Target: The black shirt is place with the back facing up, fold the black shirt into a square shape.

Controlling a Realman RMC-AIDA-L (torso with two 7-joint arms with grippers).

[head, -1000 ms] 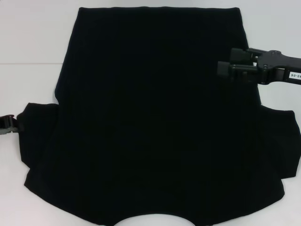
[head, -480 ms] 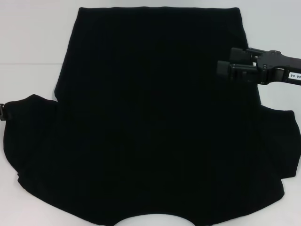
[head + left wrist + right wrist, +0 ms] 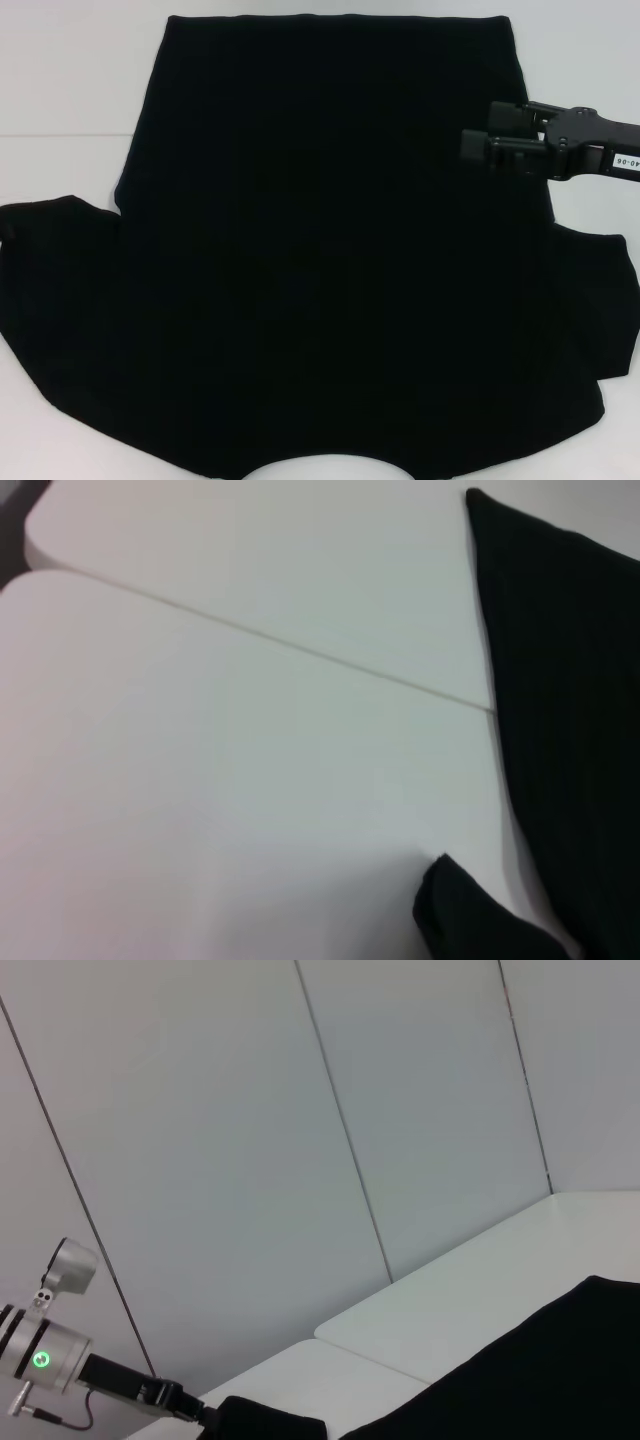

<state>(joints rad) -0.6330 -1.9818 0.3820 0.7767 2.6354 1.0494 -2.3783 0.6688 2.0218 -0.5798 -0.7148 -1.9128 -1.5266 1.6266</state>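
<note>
The large, plain black soft-fabric shirt (image 3: 320, 270) lies spread flat across the smooth white desk (image 3: 70, 90), curved neckline at the near edge, sleeves spread to both sides. The rigid black right hand (image 3: 478, 147) hovers over its right part, fingers apart, gripping nothing.

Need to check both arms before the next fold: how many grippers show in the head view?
1. The right gripper hovers over the right side of the large black fabric shirt. The left gripper is outside that view.
</note>
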